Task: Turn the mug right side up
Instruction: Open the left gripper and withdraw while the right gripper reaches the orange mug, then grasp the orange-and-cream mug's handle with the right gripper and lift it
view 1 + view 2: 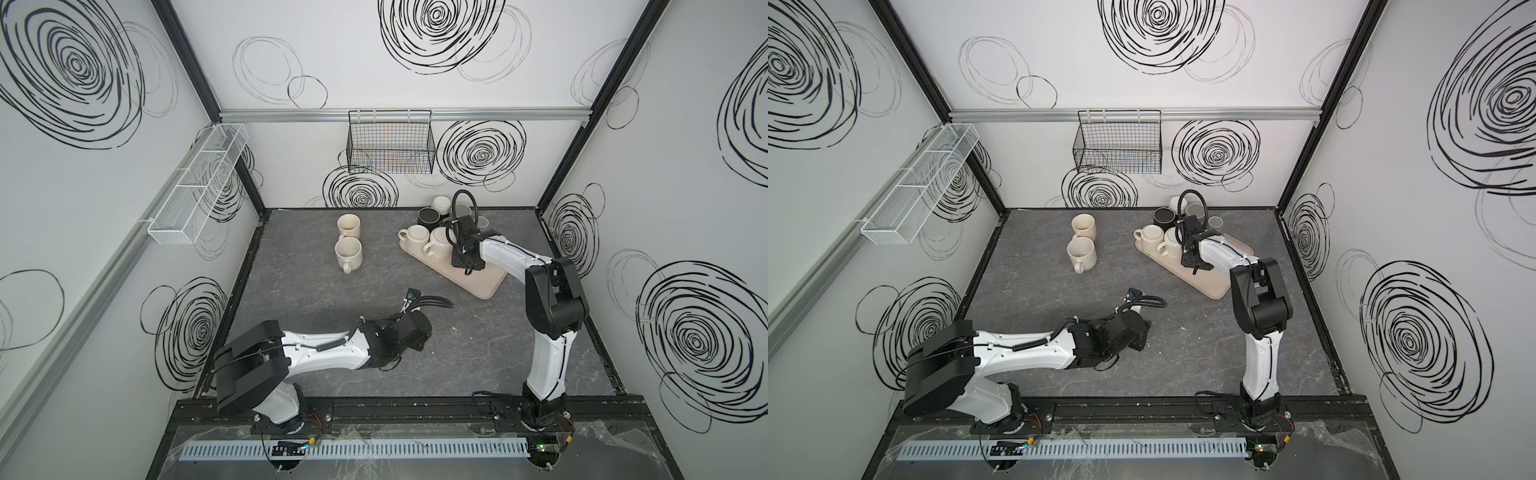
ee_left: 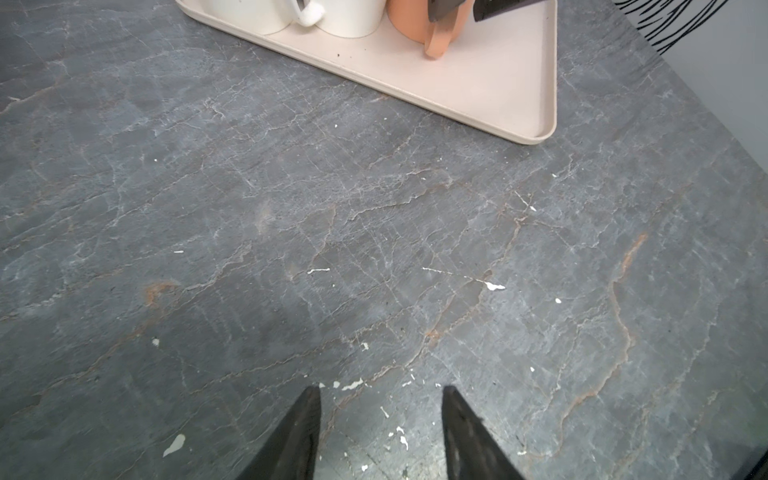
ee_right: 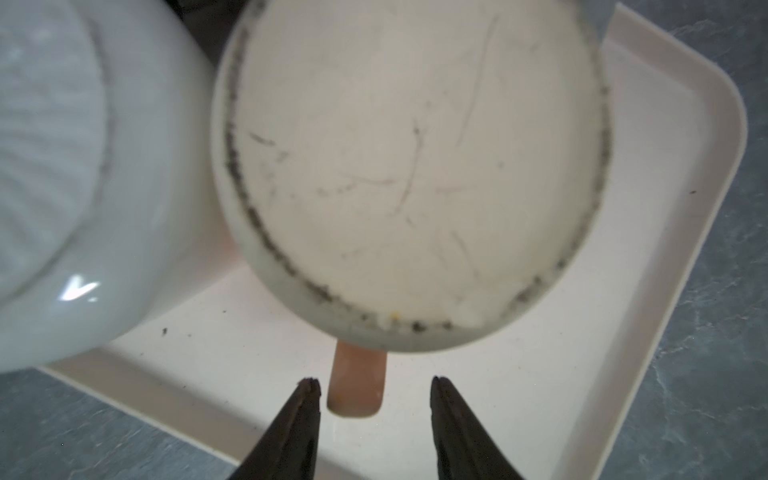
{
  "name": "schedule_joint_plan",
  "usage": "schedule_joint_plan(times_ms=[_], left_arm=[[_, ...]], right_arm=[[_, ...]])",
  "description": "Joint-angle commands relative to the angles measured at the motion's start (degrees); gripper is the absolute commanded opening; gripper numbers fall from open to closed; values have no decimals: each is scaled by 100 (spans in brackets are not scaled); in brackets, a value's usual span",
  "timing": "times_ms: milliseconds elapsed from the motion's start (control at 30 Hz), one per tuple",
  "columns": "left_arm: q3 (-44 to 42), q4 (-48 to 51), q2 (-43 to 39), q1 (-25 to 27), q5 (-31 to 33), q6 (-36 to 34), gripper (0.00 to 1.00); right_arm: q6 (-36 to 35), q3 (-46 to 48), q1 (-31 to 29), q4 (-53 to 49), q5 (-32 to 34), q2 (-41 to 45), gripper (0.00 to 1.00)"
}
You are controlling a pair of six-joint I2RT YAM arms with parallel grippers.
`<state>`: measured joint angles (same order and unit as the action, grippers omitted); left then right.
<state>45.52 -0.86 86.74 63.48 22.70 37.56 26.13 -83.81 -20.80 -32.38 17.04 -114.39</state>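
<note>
Surface: dark grey stone-look tabletop (image 1: 478,353), boxed in by white walls (image 1: 353,62) drawn with black swirls. Black wire basket (image 1: 390,145) hangs on the far wall, white mesh basket (image 1: 199,183) on the left wall. Beige tray (image 1: 482,282) lies far right. Two upright mugs (image 1: 348,251) stand on the bare table, far and left of centre, well apart from the tray.

Left arm reaches low over the near-middle table. Left gripper (image 2: 381,388) hangs above bare stone, claw spread, nothing between the fingers.

Right arm stretches far over the tray, wrist pointing down.

Both top views hide the task's piece under the right arm. The wrist views show it: orange mug (image 3: 411,166) upside down on the tray, scuffed pale base up, just beside an inverted white mug (image 3: 104,208). Right gripper (image 3: 375,380) is spread, one fingertip on each side of the mug handle (image 3: 357,399), gaps showing on both sides. Left wrist view catches the same mug side-on at the top of the picture.
</note>
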Motion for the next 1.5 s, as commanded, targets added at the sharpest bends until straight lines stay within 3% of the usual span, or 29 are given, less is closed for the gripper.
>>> schedule_joint_plan(times_ms=[0, 67, 367, 767, 1167, 1467], left_arm=[[106, -367, 27, 24, 153, -79, 50], [124, -337, 5, 24, 219, -134, 50], [24, -395, -111, 38, 279, -249, 50], [-476, -1090, -413, 223, 231, -94, 50], [-717, -1658, -771, 199, 204, -146, 50], [-804, -2658, -570, -3, 26, -14, 50]], right_arm=[[56, -313, 40, -159, 321, -109, 48], [20, -384, 74, -196, 331, -228, 47], [-42, 210, 82, -67, 289, 162, 17], [-380, 2190, -172, 370, -101, 1873, 1], [-455, 2455, -128, 708, -465, 2571, 0], [7, 3520, 531, 2184, -1824, 3384, 0]])
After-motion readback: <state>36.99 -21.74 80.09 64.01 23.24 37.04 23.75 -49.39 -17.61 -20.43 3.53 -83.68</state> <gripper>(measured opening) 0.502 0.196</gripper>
